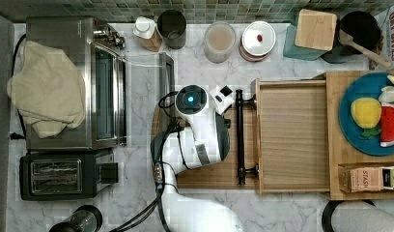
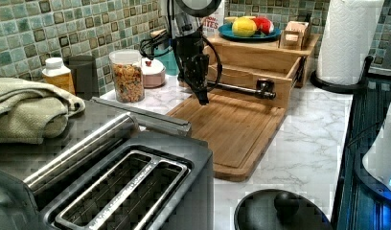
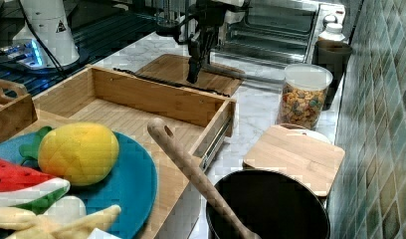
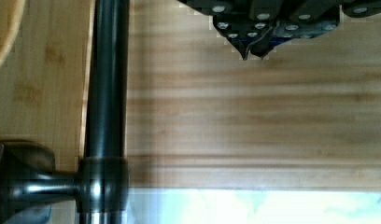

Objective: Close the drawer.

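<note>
On the marble worktop point(image 1: 137, 193), drawer point(image 1: 291, 135) pulled out from its wooden cabinet, empty, black bar handle point(image 1: 240, 137) over the cutting board point(image 2: 227, 129), my tool point(image 4: 254, 49) pressed together, hanging above the board just beside the handle, not touching it.

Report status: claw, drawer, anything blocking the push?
Claw shut, empty, poised over cutting board just short of handle. Drawer pulled out, empty inside. Nothing between claw and handle.
</note>
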Controlling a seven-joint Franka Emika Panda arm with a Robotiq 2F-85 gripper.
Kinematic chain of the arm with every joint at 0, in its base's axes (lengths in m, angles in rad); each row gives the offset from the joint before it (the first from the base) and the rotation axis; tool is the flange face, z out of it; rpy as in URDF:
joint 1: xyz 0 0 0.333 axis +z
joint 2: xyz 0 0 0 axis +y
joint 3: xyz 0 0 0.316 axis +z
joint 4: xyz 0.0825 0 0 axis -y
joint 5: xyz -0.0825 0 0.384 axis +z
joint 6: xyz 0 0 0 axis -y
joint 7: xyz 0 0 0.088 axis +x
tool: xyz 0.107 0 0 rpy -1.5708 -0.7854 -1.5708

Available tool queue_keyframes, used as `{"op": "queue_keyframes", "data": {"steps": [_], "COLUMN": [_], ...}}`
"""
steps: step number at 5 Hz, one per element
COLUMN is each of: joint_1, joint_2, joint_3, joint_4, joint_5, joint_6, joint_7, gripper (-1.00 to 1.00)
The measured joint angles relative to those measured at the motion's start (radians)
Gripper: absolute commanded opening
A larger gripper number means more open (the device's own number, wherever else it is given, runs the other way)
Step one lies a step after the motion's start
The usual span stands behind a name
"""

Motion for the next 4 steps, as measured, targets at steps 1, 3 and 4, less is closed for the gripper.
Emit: {"op": "queue_keyframes", "data": {"steps": [1,3,4], "joint_1": [-0.006,-0.024,-0.073], "joint_2": [0.004,-0.008,-0.009], "joint_3": [-0.009,-0.044,-0.049], "joint_4": [-0.006,-0.014,-0.014], "joint_5": [-0.026,-0.049,-0.054], "joint_6": [0.006,0.038,0.08], "joint_7": [0.064,0.103,0.086], "gripper": [-1.0,-1.0,-1.0]}}
